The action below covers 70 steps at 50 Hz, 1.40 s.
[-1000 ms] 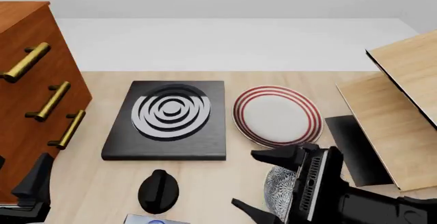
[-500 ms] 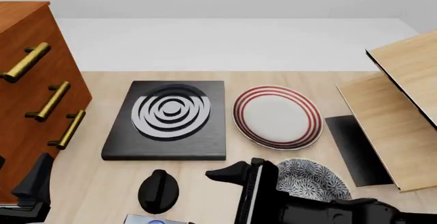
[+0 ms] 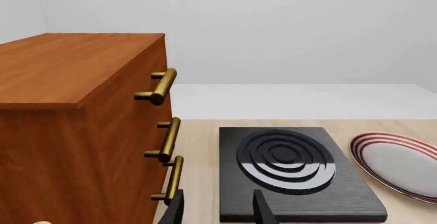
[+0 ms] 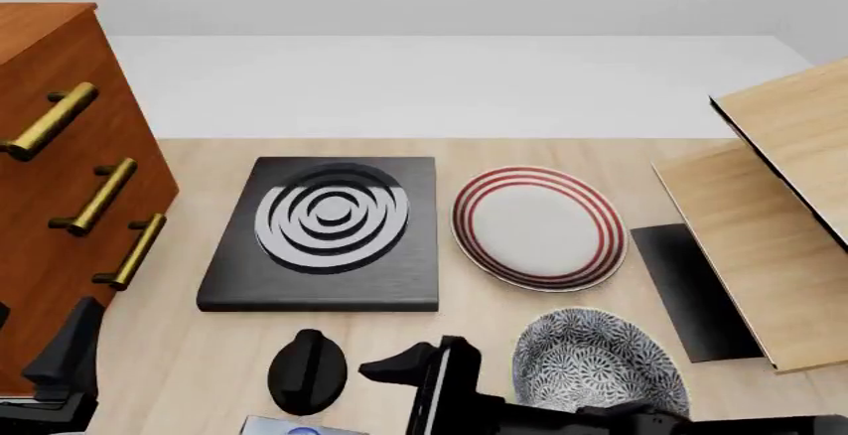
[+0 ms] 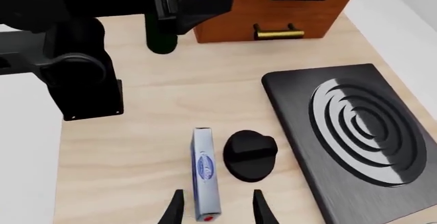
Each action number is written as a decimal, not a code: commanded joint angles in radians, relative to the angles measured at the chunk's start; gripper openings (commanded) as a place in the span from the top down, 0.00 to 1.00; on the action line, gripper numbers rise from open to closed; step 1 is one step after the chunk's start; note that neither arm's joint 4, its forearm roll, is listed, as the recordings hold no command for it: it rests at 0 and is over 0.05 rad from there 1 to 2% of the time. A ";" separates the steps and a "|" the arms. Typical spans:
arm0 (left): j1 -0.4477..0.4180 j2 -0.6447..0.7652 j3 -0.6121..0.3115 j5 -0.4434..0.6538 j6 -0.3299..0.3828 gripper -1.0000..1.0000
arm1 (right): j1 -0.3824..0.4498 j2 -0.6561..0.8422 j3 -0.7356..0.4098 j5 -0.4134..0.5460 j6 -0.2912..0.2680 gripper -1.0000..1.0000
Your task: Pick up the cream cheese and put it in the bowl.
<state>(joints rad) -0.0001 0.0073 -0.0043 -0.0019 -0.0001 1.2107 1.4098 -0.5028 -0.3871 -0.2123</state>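
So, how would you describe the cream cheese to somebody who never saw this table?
Find the black stove plate with grey rings, then the round black knob beside it. The cream cheese lies next to that knob: a narrow white and pale-blue carton with a blue round logo, the only box there.

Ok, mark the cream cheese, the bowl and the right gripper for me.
cream cheese [image 5: 204, 180]: right wrist view, on the carton's upward-facing narrow side, near the blue logo.
bowl [image 4: 597, 361]: front view, on the patterned inner wall.
right gripper [image 5: 215, 209]: right wrist view, midway between the two open fingertips, straddling the carton's near end.
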 commanded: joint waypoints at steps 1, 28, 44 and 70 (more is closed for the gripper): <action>0.000 0.000 0.000 0.000 0.000 0.00 | 0.004 0.071 -0.002 -0.052 0.027 0.00; 0.000 0.000 0.000 0.000 0.000 0.00 | 0.013 0.269 -0.021 -0.172 0.082 0.00; 0.000 0.000 0.000 0.000 0.000 0.00 | 0.011 0.341 -0.027 -0.209 0.106 0.00; 0.000 0.000 0.000 0.000 0.000 0.00 | 0.010 0.409 -0.041 -0.231 0.131 0.00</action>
<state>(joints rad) -0.0001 0.0073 -0.0043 -0.0019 -0.0001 1.2211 1.7861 -0.5373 -0.6069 -0.0944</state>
